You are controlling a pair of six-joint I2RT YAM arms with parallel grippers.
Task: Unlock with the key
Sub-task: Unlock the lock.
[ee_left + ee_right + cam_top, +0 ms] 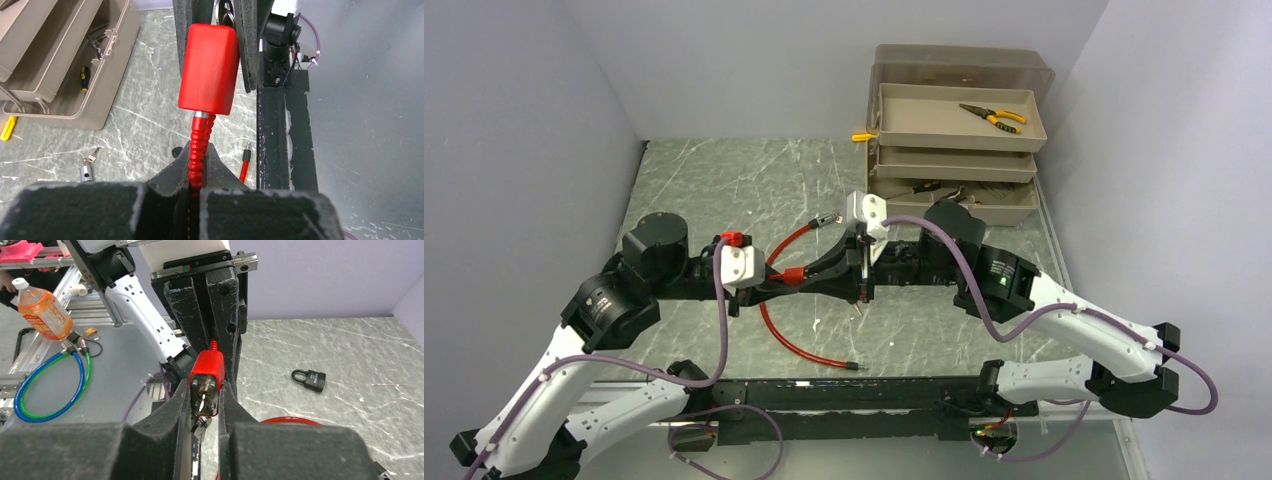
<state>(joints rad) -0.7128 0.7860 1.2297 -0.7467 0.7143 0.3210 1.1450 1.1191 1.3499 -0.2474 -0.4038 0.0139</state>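
Note:
A red cable lock point(208, 67) hangs between my two grippers above the table's middle point(792, 275). My left gripper point(197, 152) is shut on its ribbed red cable point(199, 135) just below the lock body, and it also shows in the top view point(774, 283). A silver key point(201, 424) sits in the keyhole on the lock's end face point(204, 392). My right gripper point(204, 385) is nearly shut, its fingers close along both sides of that end and the key loose between them. It shows in the top view too point(816, 272).
A tan toolbox point(954, 150) with stepped trays and pliers point(992, 117) stands at the back right. A black padlock point(310, 380) lies on the marble top. A small silver piece with a key point(86, 170) lies near the toolbox. The end of another red cable rests by the black front rail point(854, 395).

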